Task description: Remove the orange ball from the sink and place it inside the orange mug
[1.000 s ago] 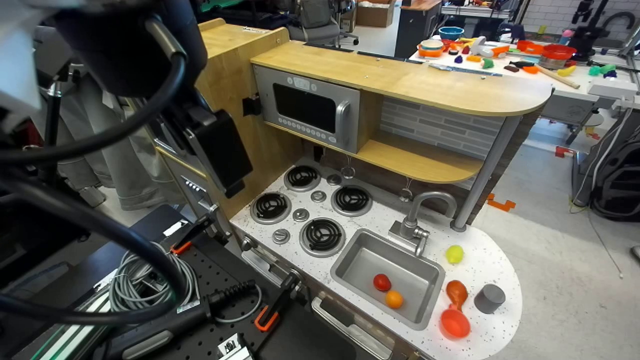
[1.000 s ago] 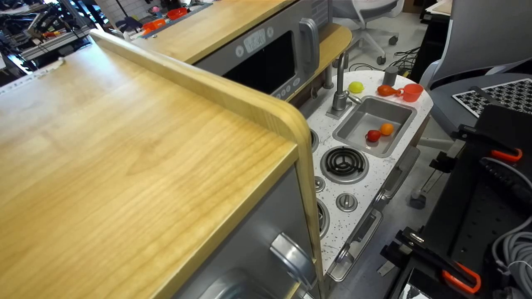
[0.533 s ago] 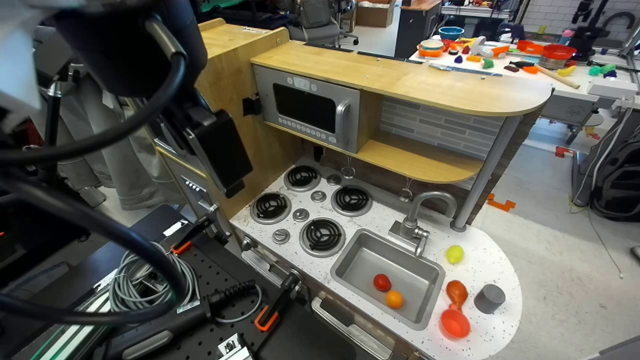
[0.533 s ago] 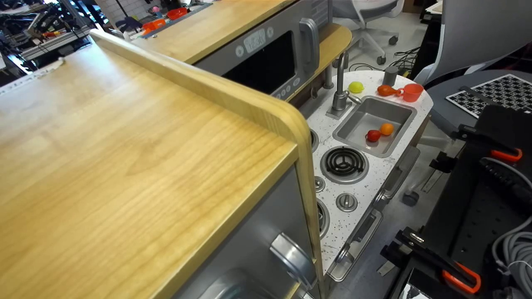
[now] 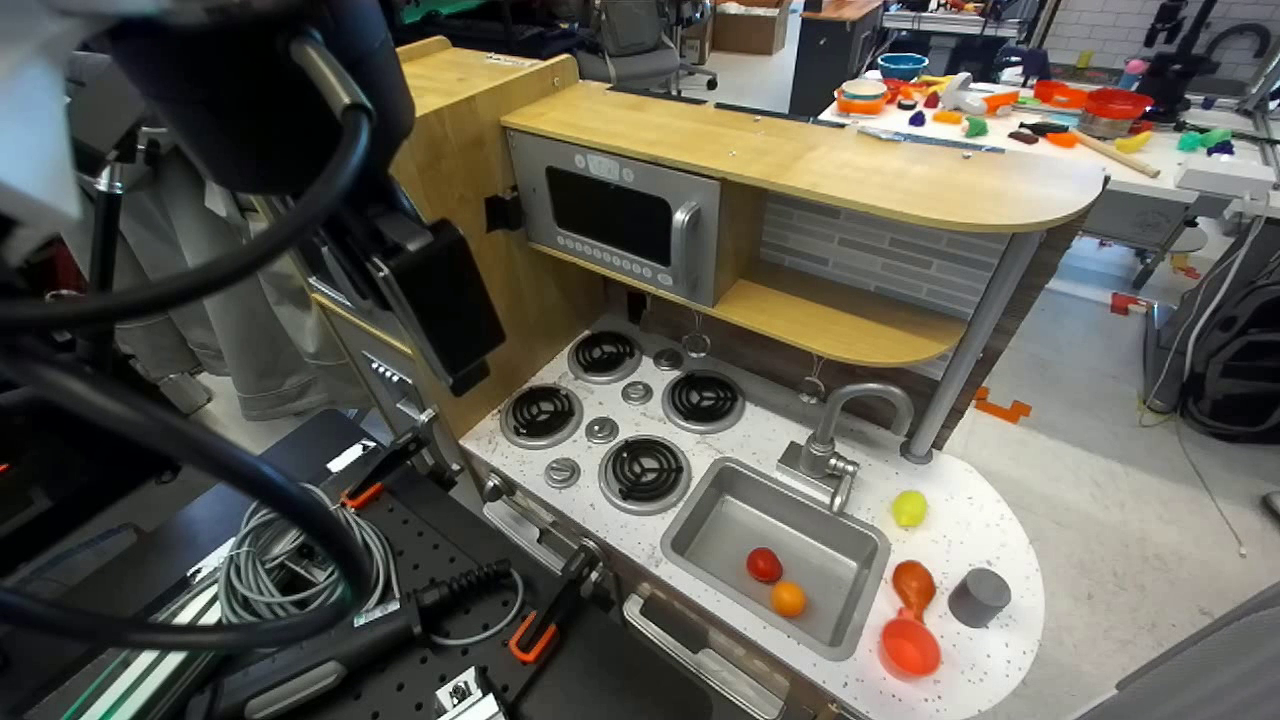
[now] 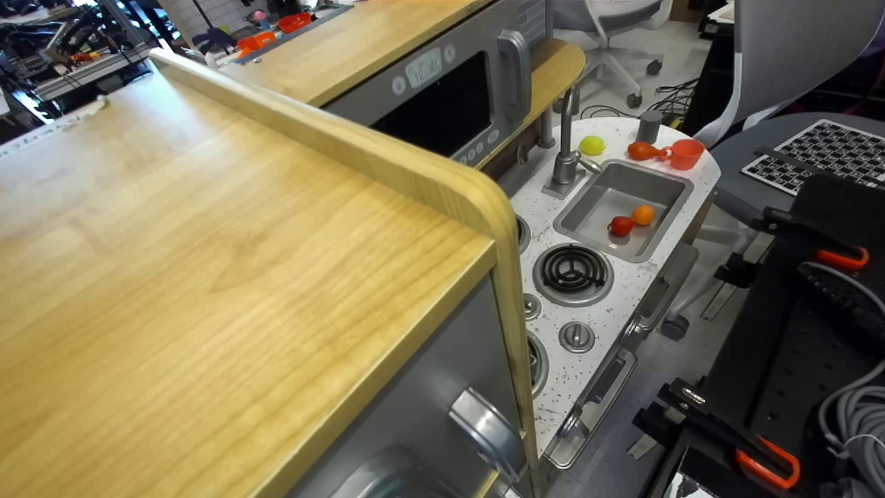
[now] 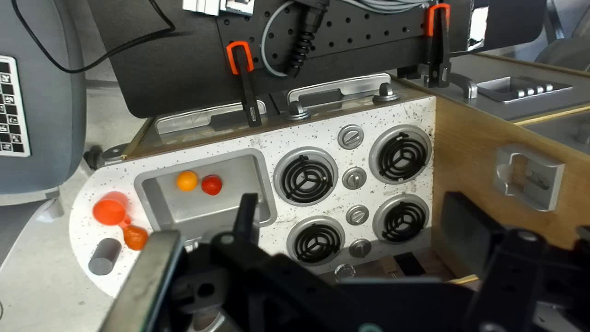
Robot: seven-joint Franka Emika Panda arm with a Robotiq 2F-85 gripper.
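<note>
- The gripper (image 7: 352,207) has its two fingers (image 7: 463,226) wide apart, and it holds nothing between them.
- The orange ball (image 7: 186,180) lies inside the sink (image 7: 233,173), just beside a red ball (image 7: 211,185).
- The orange mug (image 5: 909,648) is on the white counter (image 5: 975,500), next to the sink; a grey cylinder (image 5: 979,597) stands near to it.
- Near the faucet (image 5: 822,450) there is a yellow ball (image 5: 909,508).
</note>
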